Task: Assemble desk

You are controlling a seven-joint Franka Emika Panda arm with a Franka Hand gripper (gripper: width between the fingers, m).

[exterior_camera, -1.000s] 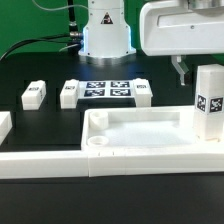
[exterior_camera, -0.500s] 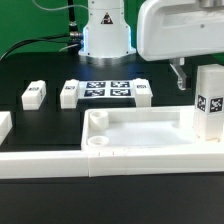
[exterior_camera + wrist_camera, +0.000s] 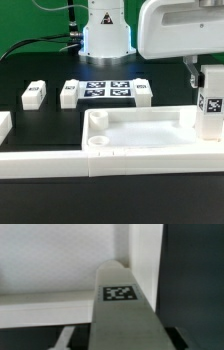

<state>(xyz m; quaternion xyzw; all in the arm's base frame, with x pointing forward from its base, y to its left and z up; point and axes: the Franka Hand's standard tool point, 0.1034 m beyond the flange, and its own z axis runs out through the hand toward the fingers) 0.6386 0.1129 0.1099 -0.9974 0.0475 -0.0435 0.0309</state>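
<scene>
Now the gripper has closed and turned, but stands in about the same place in the exterior view as 1 second ago. Its 1 visible dark finger is just beside the top of the upright leg; earlier it hung apart from it, over the tray. The leg has turned a little.

- Position: the upright leg stands at the 3 o'clock end of the desk top. Its foot is hidden by the rim. The wrist view has its tagged face centred.
- Claw: the jaws likely pinch the leg.
- Reading: likely already gripping the leg and turning it, to seat or tighten it.

Edges and room:
- The border wall runs along the desk top at 6 o'clock, touching or nearly so.
- The empty socket at the 9 o'clock corner is well apart.
- There is bare black table at 12 o'clock of the leg. The nearest loose leg and the marker board lie at 10 o'clock, well apart.
- Toward 3 o'clock the frame cuts off, so the room there is unknown.
</scene>
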